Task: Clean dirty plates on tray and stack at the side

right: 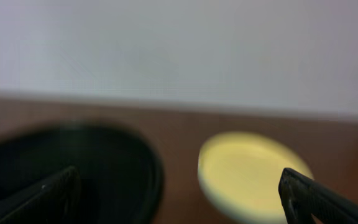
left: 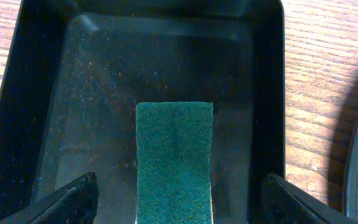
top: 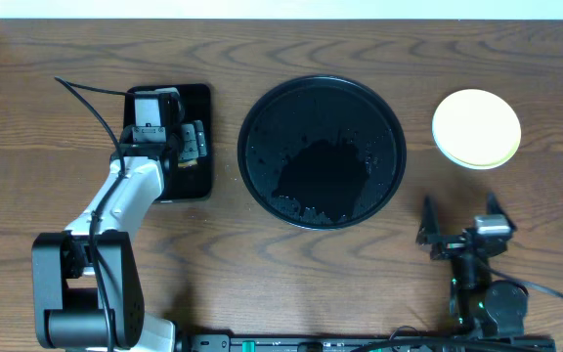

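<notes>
Green sponge (left: 174, 162), straddled by released left gripper (left: 179, 190); right gripper (top: 461, 209) likewise spread, empty. Sponge may be shoved aside by off-centre closing.

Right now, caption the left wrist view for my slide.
Open left end effector above a green sponge in the rectangular black tray.

Setting: robot test bench, probably a lab. Evidence: left arm (top: 115, 200) and right arm (top: 482, 293) mounted at the overhead frame's lower edge, black cable (top: 91, 98) upper left, wood-grain tabletop (top: 47, 88). Plain white wall (right: 179, 50) fills the top of the right wrist view.
</notes>
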`<state>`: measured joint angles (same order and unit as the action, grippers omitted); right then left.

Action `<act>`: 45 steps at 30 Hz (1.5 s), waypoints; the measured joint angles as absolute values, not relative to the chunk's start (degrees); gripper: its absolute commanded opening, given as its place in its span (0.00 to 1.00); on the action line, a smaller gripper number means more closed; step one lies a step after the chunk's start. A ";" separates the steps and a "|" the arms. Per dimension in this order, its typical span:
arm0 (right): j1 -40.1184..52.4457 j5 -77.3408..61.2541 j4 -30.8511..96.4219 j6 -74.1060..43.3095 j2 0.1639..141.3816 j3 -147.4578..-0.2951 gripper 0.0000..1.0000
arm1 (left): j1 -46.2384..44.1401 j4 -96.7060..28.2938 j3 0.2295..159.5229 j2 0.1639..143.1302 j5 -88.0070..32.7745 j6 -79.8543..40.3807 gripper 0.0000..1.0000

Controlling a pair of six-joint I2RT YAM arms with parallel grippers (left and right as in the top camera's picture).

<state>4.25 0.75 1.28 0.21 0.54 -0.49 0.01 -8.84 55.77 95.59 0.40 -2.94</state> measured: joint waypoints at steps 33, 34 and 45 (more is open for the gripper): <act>3.88 0.64 4.01 -0.93 0.71 -0.36 0.99 | -0.01 -8.84 55.77 95.59 0.40 -2.94 0.84; 3.88 0.64 4.03 -0.93 0.71 -0.36 0.99 | -0.01 -8.84 55.77 95.59 0.40 -2.94 0.84; 3.88 0.64 4.03 -0.99 0.69 -0.38 0.99 | -0.40 -12.60 55.72 88.27 0.43 -2.92 0.84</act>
<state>3.88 0.64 4.03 -0.99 0.69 -0.38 -0.40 -12.60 55.72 88.27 0.43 -2.92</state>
